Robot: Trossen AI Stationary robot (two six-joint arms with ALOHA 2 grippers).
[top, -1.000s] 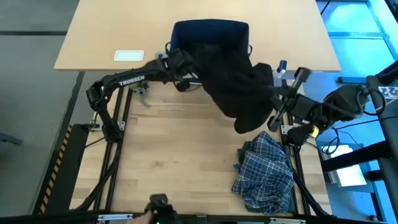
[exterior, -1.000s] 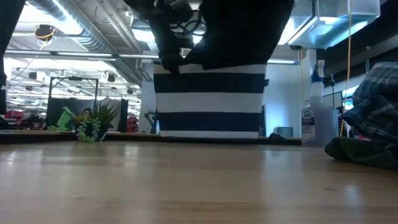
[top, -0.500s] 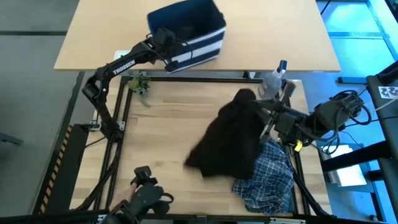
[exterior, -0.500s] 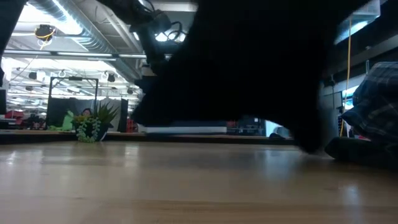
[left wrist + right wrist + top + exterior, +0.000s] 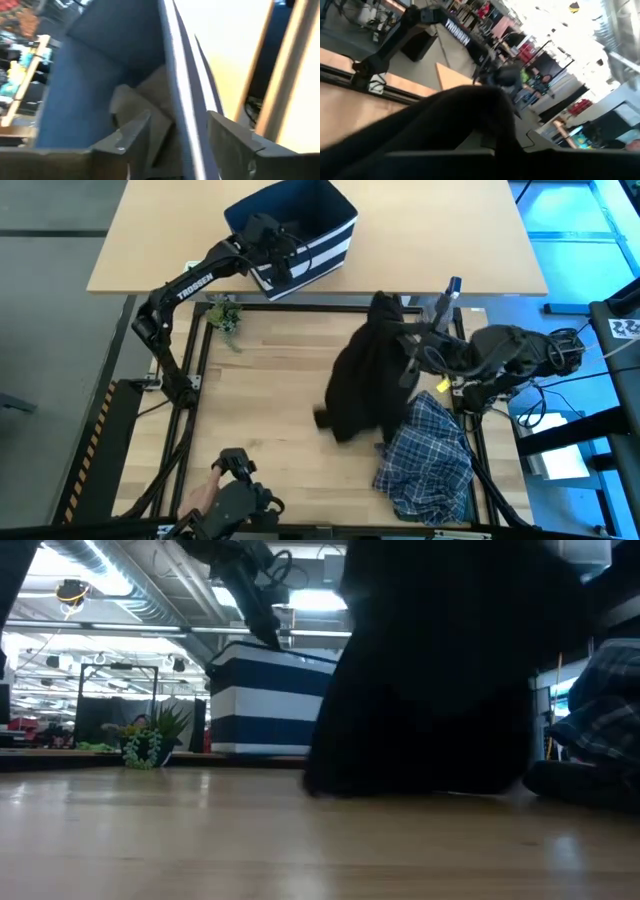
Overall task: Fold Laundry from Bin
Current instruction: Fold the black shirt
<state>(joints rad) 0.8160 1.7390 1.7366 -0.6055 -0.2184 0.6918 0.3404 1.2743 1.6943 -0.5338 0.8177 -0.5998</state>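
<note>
hanging from the right gripper [image 5: 412, 352], whose jaws are clamped on its top edge, the black garment [image 5: 362, 385] sits right of centre with its hem brushing the table [image 5: 270, 400] just beside the plaid shirt [image 5: 428, 460]. its long axis runs from that pinch on the far right down and leftward to the near hem — held at one point only, so it could bunch or drag over the plaid pile if lowered like this. far left, the left gripper [image 5: 270, 242] stands with jaws apart astride the rim of the bin [image 5: 325, 252] — it stands flat, just turned at an angle.
</note>
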